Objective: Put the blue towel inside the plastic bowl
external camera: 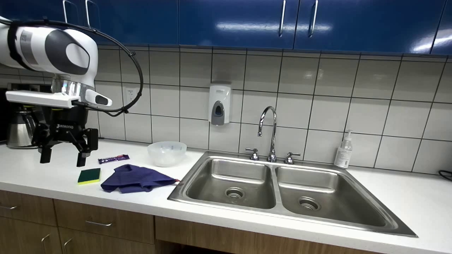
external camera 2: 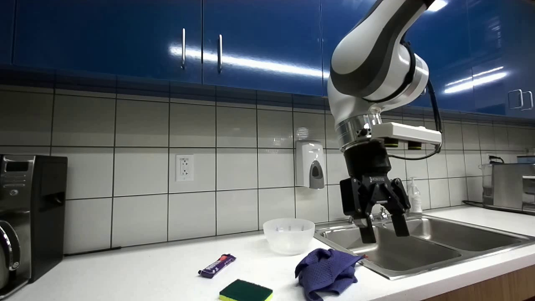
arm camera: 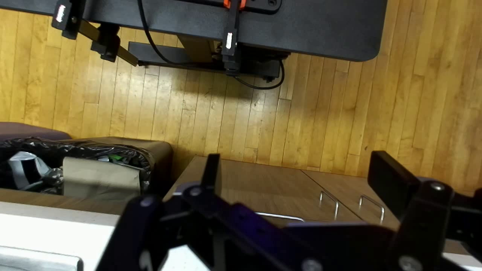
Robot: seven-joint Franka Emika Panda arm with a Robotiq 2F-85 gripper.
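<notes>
Because the blue towel (external camera: 137, 179) lies crumpled on the bench (external camera: 21, 173), low and left of centre in an exterior view, the task looks barely begun: no part of the towel is in the plastic bowl (external camera: 166, 155), which stands upright near it, above and to the right in that frame. Grasping, lifting, carrying across and letting go all seem left to do. A sponge (external camera: 89, 175) is just beside the towel's left end, a wrapped bar (external camera: 113, 159) lies farther up, and the towel's red-tipped corner points at the sink (external camera: 277, 190). In an exterior view the pincer (external camera 2: 385, 238) hangs in the air, above and to the right of the towel and apart from it, its fingers spread with nothing between them. Floor (arm camera: 339, 124) and cupboard doors (arm camera: 263, 180) fill much of the wrist view; I cannot make out the towel there.
</notes>
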